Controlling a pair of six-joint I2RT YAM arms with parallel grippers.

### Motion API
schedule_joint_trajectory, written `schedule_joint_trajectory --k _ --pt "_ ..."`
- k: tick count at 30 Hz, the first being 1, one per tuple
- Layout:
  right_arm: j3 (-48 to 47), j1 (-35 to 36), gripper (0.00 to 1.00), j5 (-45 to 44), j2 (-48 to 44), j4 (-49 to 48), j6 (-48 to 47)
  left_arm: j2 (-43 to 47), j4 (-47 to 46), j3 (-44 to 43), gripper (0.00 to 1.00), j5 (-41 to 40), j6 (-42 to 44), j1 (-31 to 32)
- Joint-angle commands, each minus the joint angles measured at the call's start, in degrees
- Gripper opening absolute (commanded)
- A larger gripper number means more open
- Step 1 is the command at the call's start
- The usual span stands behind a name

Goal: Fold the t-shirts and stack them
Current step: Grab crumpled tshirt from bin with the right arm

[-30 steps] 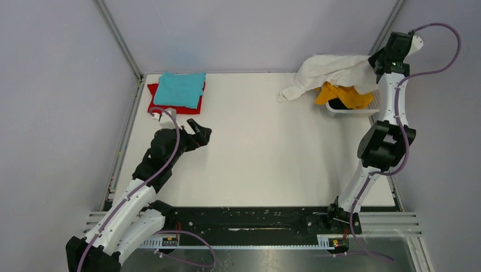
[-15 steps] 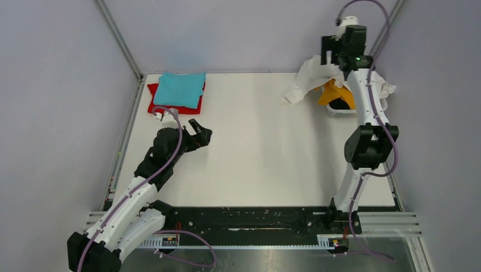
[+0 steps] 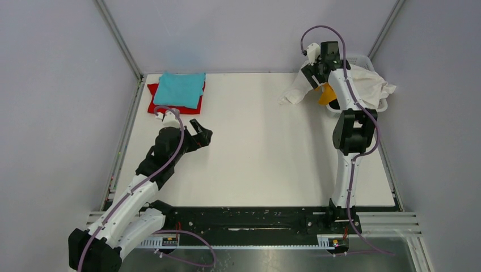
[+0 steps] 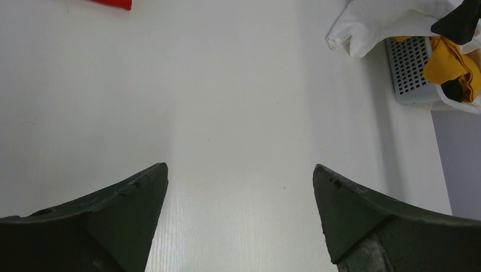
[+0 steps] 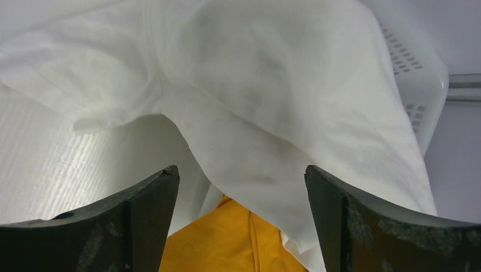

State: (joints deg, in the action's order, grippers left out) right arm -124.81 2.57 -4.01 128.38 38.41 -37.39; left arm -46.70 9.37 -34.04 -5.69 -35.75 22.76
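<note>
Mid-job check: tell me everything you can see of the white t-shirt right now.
The white t-shirt is thin, soft cloth, crumpled and unfolded. It drapes over the white lattice basket at the far right corner of the table and covers much of the mustard t-shirt. One end spills leftward out of the basket onto the tabletop. The right end effector hangs over it with its fingers apart, gripping nothing.
</note>
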Motion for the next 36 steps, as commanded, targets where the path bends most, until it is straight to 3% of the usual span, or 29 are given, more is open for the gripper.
schedule_joint_trajectory --k 1,11,24,27,33,36 --pt "2.7 0.9 0.89 -9.4 -3.5 -3.9 -4.6 -0.6 -2.9 -0.9 0.99 -0.8 1.0 -0.2" --pt "9.3 0.9 0.89 -21.5 -7.3 -14.5 -6.6 -1.4 -3.2 -0.9 0.99 -0.1 1.0 -0.2" --pt "11.1 0.7 0.89 -25.8 -8.9 -20.5 -6.3 -3.0 -4.1 -1.0 0.99 0.5 1.0 -0.2" --pt "11.4 0.4 0.87 -28.8 -7.8 -22.9 -7.7 -3.5 -4.1 -1.2 0.99 0.6 1.0 -0.2" --pt "12.6 0.0 0.83 -25.5 -6.4 -20.7 -7.2 -4.2 -4.2 -1.3 0.99 0.2 1.0 -0.2" --pt "11.3 -0.2 0.76 -25.3 -4.4 -21.1 -6.3 -4.8 -3.9 -1.6 0.99 0.2 1.0 -0.2"
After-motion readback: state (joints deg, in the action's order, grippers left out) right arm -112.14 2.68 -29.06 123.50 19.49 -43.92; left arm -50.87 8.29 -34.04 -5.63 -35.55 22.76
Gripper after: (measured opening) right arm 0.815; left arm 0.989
